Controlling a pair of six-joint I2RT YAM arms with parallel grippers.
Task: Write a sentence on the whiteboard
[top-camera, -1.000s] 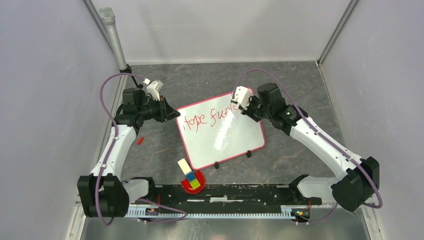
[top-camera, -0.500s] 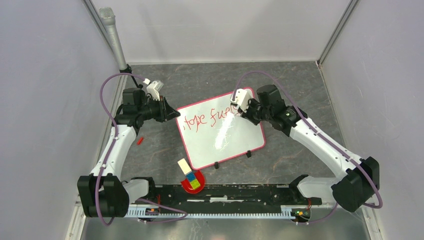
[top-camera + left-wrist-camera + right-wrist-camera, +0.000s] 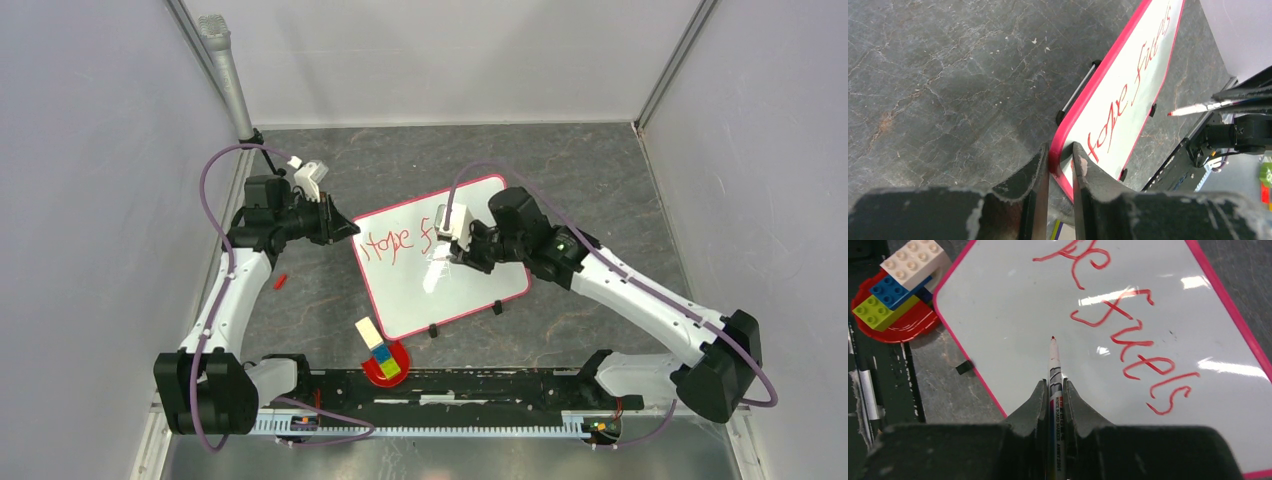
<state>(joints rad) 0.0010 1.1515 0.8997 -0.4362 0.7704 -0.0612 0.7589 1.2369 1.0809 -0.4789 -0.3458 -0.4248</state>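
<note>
The whiteboard (image 3: pixel 400 295), white with a pink-red border, lies tilted on the dark table. It carries red writing reading "hope fuels" (image 3: pixel 1128 335). My left gripper (image 3: pixel 345 230) is shut on the board's left corner, one finger on each side of the rim (image 3: pixel 1060 150). My right gripper (image 3: pixel 455 250) is shut on a whiteboard marker (image 3: pixel 1054 375). The marker's red tip (image 3: pixel 1052 338) points at blank board below the writing. I cannot tell whether the tip touches. The marker also shows in the left wrist view (image 3: pixel 1193 109).
A red dish holding stacked toy bricks (image 3: pixel 383 360) sits just off the board's near-left corner. A small red cap (image 3: pixel 281 281) lies on the table left of the board. Two black clips (image 3: pixel 497 309) sit on the near edge. Grey walls enclose the table.
My right gripper has moved left and nearer with the marker, from the board's upper right by the end of the writing to over its middle. The left gripper has not moved.
</note>
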